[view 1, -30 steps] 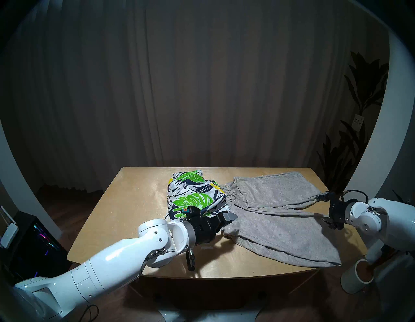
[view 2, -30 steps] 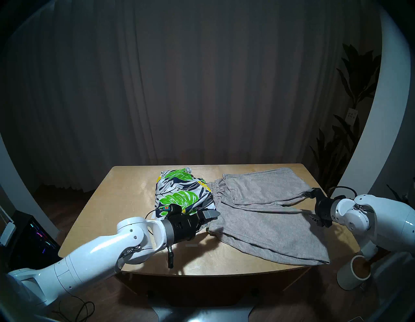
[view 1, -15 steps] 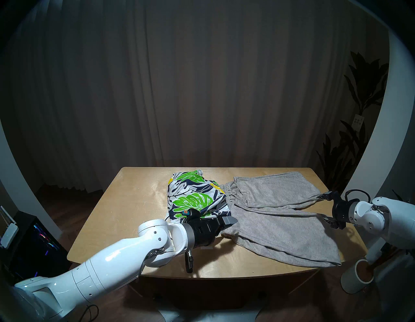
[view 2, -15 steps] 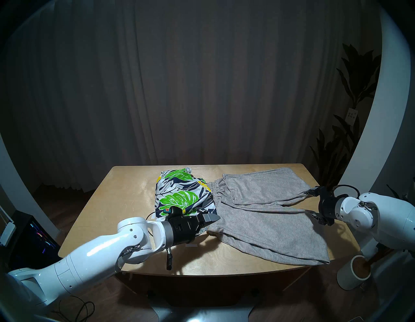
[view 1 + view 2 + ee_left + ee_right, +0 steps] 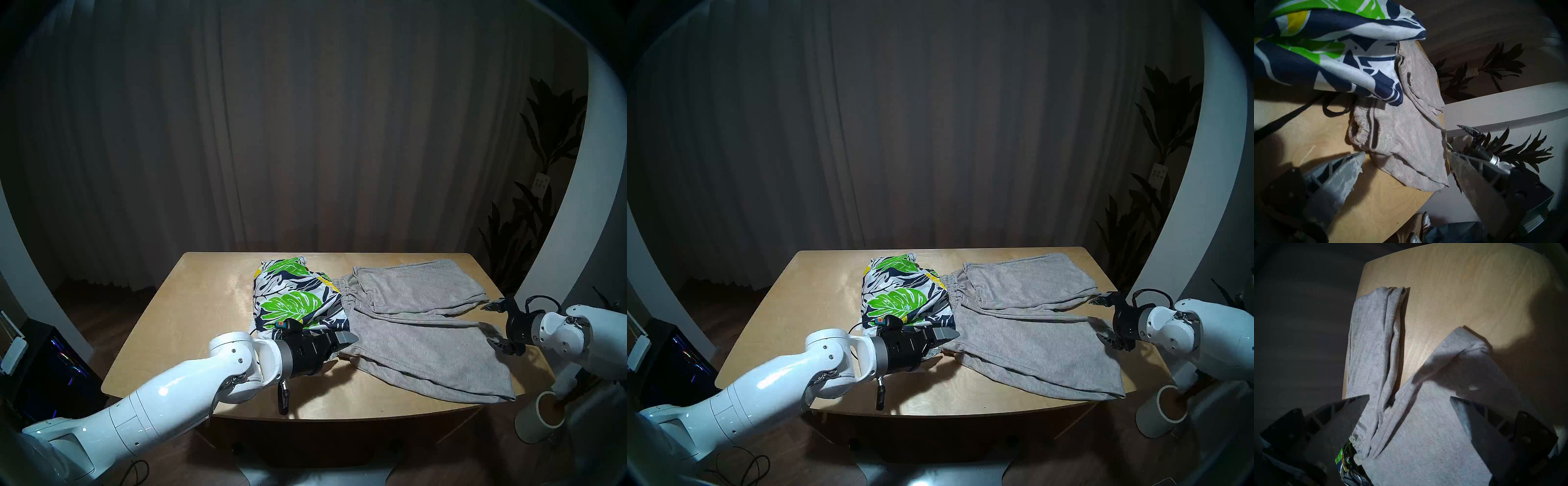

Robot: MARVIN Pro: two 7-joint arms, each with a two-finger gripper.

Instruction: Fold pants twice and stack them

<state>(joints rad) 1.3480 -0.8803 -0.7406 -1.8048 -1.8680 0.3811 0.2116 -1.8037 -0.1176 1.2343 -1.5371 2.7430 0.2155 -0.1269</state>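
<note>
Grey knit shorts (image 5: 420,325) lie spread flat on the wooden worktop (image 5: 190,325), waistband touching a folded leaf-print pair (image 5: 295,298). The left claw (image 5: 341,342) hovers at the waistband's near corner, wide open and holding nothing, the print pair just behind it. The right claw (image 5: 496,324), also open and empty, sits just off the leg hems.

The bench (image 5: 190,325) is pale wood with a soft sheen. The grey shorts (image 5: 424,339) are matt ribbed knit; the leaf-print shorts (image 5: 291,298) are smooth woven cloth. Both arms wear glossy white plastic.
</note>
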